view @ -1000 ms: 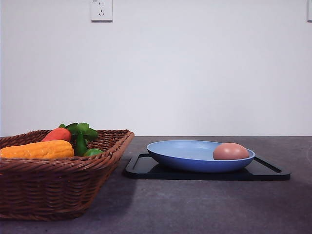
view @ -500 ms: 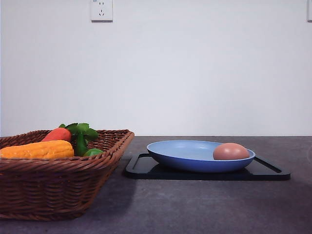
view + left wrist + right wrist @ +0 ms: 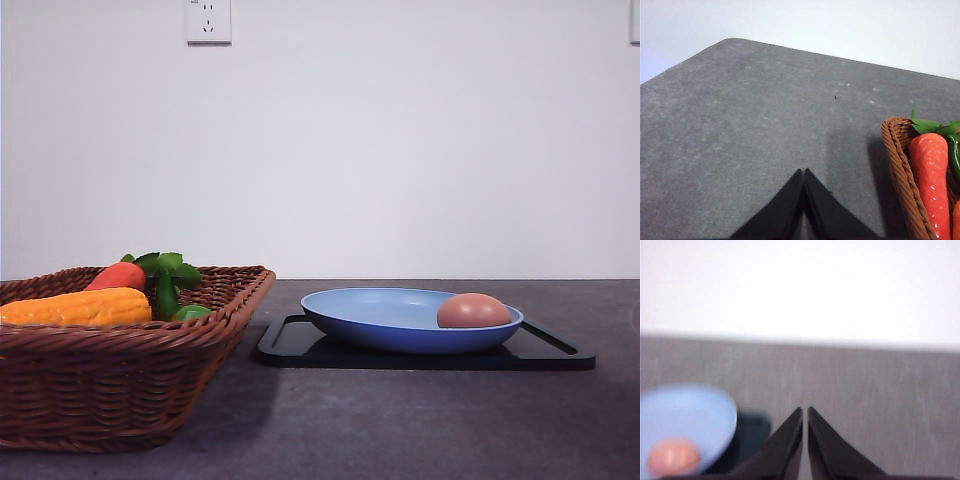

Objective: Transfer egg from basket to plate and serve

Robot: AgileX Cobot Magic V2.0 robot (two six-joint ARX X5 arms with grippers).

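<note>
- The egg (image 3: 474, 311) lies in the plate (image 3: 390, 318), at the plate's right side in the front view, its long axis level and running across the frame. It is well apart from the basket (image 3: 110, 385) at lower left.
- The plate sits on a black tray (image 3: 300, 345) on the counter (image 3: 400, 430).
- The right fingers (image 3: 805, 412) are pressed together on nothing. In the right wrist view the egg (image 3: 673, 458) sits at lower left of the frame, off to the side of the tips.
- The left fingers (image 3: 804, 175) are also clenched and empty, over bare counter; the basket rim (image 3: 900, 170) and a carrot (image 3: 934, 180) lie at lower right.
- Judgement: the right arm is nearer, so serving falls to it; the transfer looks done.
</note>
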